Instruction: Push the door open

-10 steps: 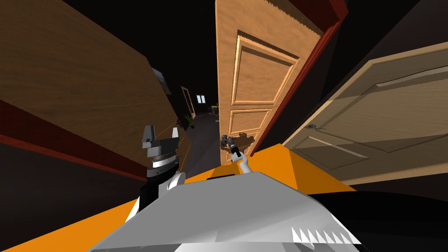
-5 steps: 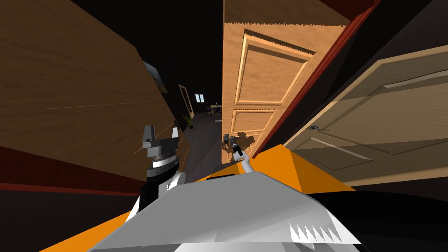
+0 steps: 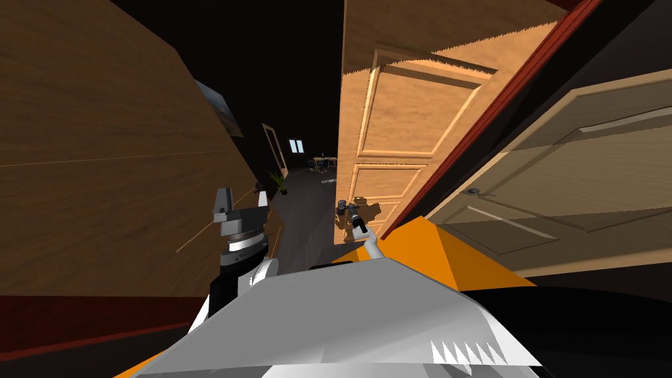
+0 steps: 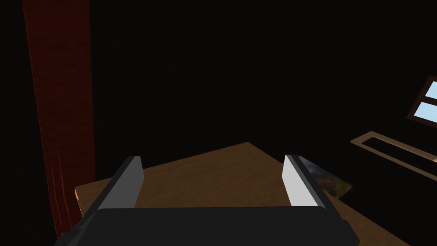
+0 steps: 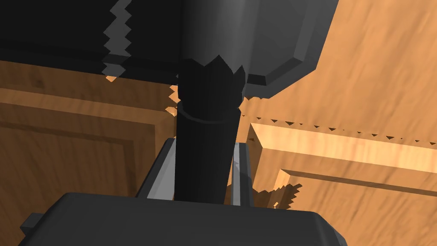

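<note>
A light wooden panelled door (image 3: 394,131) stands ajar ahead, hinged on a dark red frame (image 3: 485,125). Its dark lever handle (image 3: 342,210) sits low on the door's free edge. My right gripper (image 3: 352,213) reaches out to it. In the right wrist view the dark lever (image 5: 205,128) runs between the fingers (image 5: 242,171), with gaps beside it, so the right gripper (image 5: 205,145) is around it but not shut on it, below the handle's grey plate (image 5: 264,42). My left gripper (image 3: 241,200) is raised at the left and is open (image 4: 209,179) with nothing in it.
A brown wood wall (image 3: 98,164) runs close along my left. A pale second door (image 3: 558,184) lies to the right, past the red frame. Through the gap, a dark-floored hallway (image 3: 308,210) leads off past a potted plant (image 3: 281,180). Orange parts of my own body show.
I have moved forward: the door looms larger and has shifted right, and the gap to the hallway has widened. The right gripper stays on the handle; the left arm holds still.
</note>
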